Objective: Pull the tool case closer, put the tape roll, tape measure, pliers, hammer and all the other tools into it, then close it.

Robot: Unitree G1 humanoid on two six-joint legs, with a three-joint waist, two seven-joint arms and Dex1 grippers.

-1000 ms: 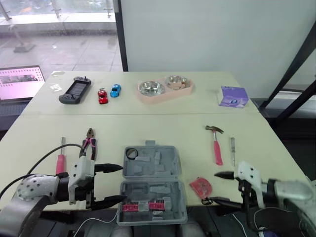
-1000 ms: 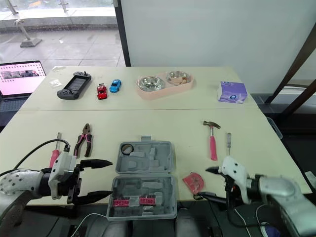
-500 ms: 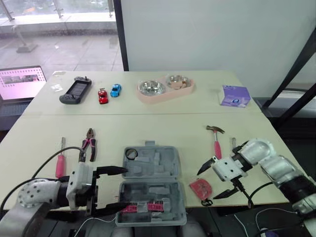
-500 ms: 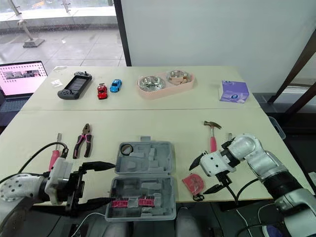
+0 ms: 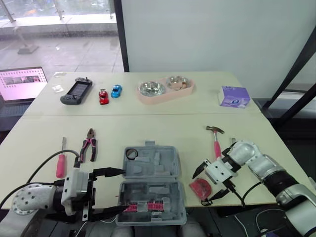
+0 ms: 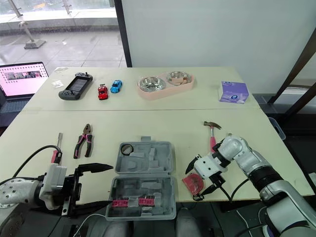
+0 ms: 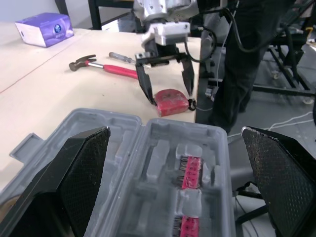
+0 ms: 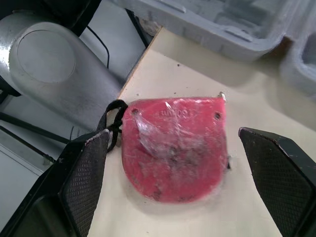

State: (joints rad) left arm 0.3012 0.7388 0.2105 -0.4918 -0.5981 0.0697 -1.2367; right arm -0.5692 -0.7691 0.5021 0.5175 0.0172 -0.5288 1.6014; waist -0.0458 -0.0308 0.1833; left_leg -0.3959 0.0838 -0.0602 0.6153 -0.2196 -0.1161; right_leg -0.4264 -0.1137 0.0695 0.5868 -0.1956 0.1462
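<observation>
The grey tool case lies open at the front middle of the table, with a black tape roll in its far half. My left gripper is open, its fingers straddling the case's left side. A red tape measure lies near the front edge, right of the case. My right gripper is open with one finger on each side of it. A pink-handled hammer lies behind the right gripper. Pliers and a pink-handled screwdriver lie left of the case.
Along the far side stand a laptop, a game controller, two toy cars, a pink double bowl and a purple box. A small screwdriver lies by the hammer. The table's front edge runs just beside the tape measure.
My right gripper swung in from the front right corner to the tape measure and now straddles it. The left gripper dropped back slightly toward the front edge, still open at the case.
</observation>
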